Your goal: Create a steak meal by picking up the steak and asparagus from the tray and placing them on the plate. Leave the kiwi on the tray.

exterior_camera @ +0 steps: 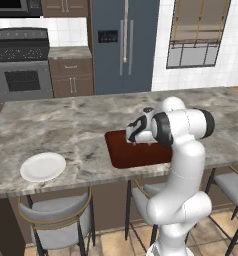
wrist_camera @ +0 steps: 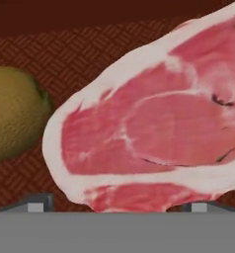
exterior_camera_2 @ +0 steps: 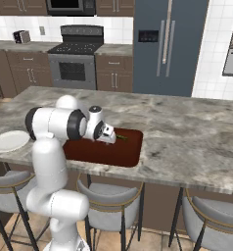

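the white arm's tool hangs low over the flat rectangular dark reddish-brown tray at the centre of the left base view, its two dark finger tips spread wide at the bottom corners of the hand view and gripping nothing. between and just above those tips, filling the centre and right of the hand view, lies the pinkish-red raw steak with a pale white fat rim, flat on the tray's woven-looking surface. at the left edge of the same view sits the small round yellowish-brown kiwi, just beside the steak but apart from it. in the right base view a thin dark green asparagus stalk shows on the tray just right of the arm's wrist, near the centre of the frame. the round plain white plate rests on the grey marbled worktop at the lower left of the left base view, well apart from the tray, with nothing on it.
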Available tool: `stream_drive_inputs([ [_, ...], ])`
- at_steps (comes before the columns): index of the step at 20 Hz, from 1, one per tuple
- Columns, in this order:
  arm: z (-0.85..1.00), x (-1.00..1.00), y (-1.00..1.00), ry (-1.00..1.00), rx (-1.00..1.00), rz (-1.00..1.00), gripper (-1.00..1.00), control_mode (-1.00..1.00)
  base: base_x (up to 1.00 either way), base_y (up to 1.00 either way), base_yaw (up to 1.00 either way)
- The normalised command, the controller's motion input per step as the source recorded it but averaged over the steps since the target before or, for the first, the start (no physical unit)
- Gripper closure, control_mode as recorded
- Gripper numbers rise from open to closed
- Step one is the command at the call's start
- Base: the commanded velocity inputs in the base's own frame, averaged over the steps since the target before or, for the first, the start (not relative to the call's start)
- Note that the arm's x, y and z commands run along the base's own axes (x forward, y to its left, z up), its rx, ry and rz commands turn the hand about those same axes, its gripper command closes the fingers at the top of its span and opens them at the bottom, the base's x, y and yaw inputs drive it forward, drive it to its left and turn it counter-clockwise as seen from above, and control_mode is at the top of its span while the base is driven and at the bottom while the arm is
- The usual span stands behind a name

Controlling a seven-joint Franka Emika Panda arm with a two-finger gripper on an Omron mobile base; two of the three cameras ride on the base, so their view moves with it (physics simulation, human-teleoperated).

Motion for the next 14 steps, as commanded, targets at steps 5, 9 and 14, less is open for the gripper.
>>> stream_drive_inputs([
  [5,-0.22,0.21,-0.03,0.0,0.0,-0.03,-1.0,-1.0,0.0,0.0,0.0],
  [9,0.0,0.0,0.0,-0.03,0.0,0.0,-1.0,-1.0,0.0,0.0,0.0],
  [14,0.01,0.0,0.0,-0.07,0.0,-0.02,-1.0,-1.0,0.0,0.0,0.0],
])
